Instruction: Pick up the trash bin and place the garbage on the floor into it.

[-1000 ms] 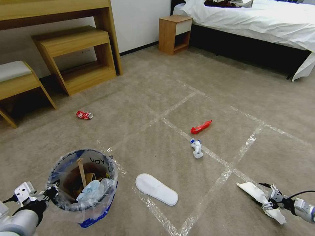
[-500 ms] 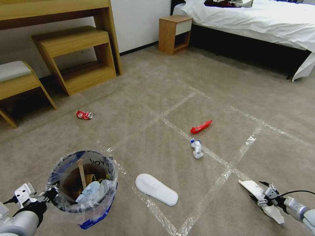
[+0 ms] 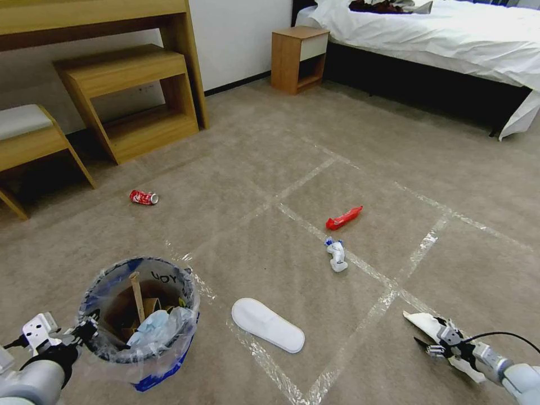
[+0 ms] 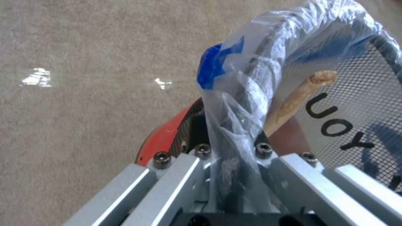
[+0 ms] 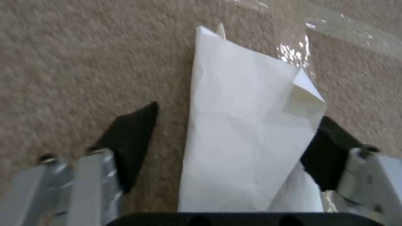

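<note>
I am holding the small round red-and-blue trash bin [image 3: 139, 320] by its near rim, low at my left; the left gripper [image 4: 228, 157] is clamped on the rim and on the crinkled clear plastic liner [image 4: 247, 88]. A wooden stick [image 3: 136, 296] and a blue face mask [image 3: 149, 327] are lying inside the bin. My right gripper [image 5: 226, 138] is hanging low over the beige-grey taped carpet [image 3: 281, 169], its black fingers [image 5: 130, 138] spread wide on either side of a folded white paper piece [image 5: 243, 131], not pinching it. A flat white slipper [image 3: 268, 324] is lying between bin and paper. Farther off, a crumpled white tissue [image 3: 337, 255] and a red wrapper [image 3: 343, 217] are sitting close together, and a red can [image 3: 144, 197] well apart.
</note>
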{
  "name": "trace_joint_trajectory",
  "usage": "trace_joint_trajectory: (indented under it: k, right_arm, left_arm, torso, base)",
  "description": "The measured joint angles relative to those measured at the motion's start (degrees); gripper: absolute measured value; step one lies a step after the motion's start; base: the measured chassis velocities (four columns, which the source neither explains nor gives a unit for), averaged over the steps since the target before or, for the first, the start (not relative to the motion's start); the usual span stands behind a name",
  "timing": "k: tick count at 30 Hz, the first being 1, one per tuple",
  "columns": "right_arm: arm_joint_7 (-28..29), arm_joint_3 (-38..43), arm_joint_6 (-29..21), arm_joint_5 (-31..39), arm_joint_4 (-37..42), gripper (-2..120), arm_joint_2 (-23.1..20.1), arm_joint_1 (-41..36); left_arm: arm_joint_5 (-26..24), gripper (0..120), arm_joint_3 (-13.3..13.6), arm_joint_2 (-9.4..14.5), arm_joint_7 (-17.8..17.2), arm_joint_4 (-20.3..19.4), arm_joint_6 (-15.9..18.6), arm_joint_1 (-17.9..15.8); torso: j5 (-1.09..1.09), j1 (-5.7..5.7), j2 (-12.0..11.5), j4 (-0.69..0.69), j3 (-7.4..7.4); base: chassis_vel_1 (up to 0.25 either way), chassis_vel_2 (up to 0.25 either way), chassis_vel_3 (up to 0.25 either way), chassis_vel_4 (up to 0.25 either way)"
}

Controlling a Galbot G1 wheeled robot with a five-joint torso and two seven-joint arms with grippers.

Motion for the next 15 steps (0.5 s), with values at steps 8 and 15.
trace_joint_trajectory:
  k: [8,15]
  right_arm:
    - [1.51,-2.57,-0.17,1.89,0.64,44,0.79,1.3]
    - [2.53,-4.71,-0.43,3.15,0.32,19,1.3,3.21]
  left_arm:
    - [0.29,0,0.04,0.31,-0.29,0.51,-0.31,-0.43]
    - [0.29,0,-0.2,0.65,-0.42,0.75,-0.52,-0.55]
  torso:
    - [0.09,0.0,0.0,0.06,0.0]
    - [0.05,0.0,-0.01,0.06,0.01]
  base:
    - [0.0,0.0,0.0,0.0]
    - [0.0,0.0,0.0,0.0]
